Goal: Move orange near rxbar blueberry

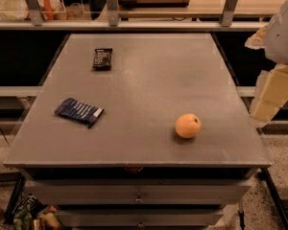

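My gripper (271, 97) hangs right of the table (158, 80); open or closed, I cannot tell. The orange (187, 125) sits well right of the rxbar blueberry (79, 111), not carried yet.

Wide bare tabletop (149, 80) between orange (187, 125) and rxbar (79, 112).
Orange front right, rxbar front left, well apart. The black bar (102, 59) lies far back left, off that lane. The gripper (269, 99) hangs just off the tabletop's right edge, probably above surface level. A railing (134, 25) runs behind the far edge.
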`<state>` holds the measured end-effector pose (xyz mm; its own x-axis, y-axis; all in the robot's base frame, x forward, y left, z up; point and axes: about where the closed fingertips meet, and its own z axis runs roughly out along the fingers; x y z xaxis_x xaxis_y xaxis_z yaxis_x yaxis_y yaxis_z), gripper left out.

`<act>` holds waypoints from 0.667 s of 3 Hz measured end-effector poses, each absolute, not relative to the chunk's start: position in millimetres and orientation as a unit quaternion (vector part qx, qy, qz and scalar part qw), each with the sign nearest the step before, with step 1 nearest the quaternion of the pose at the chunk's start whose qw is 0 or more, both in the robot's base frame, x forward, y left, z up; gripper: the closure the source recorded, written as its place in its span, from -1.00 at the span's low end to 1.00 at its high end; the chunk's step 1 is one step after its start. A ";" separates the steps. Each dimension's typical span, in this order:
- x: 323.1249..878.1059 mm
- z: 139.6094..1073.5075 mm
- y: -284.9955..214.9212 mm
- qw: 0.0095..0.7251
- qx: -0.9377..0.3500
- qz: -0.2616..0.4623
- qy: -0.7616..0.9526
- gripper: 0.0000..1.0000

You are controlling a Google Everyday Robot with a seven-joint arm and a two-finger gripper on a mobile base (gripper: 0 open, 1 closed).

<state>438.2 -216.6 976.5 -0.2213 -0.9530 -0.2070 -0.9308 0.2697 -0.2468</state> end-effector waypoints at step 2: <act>436.2 969.3 -209.3 0.160 -0.599 -0.021 0.784 -1.00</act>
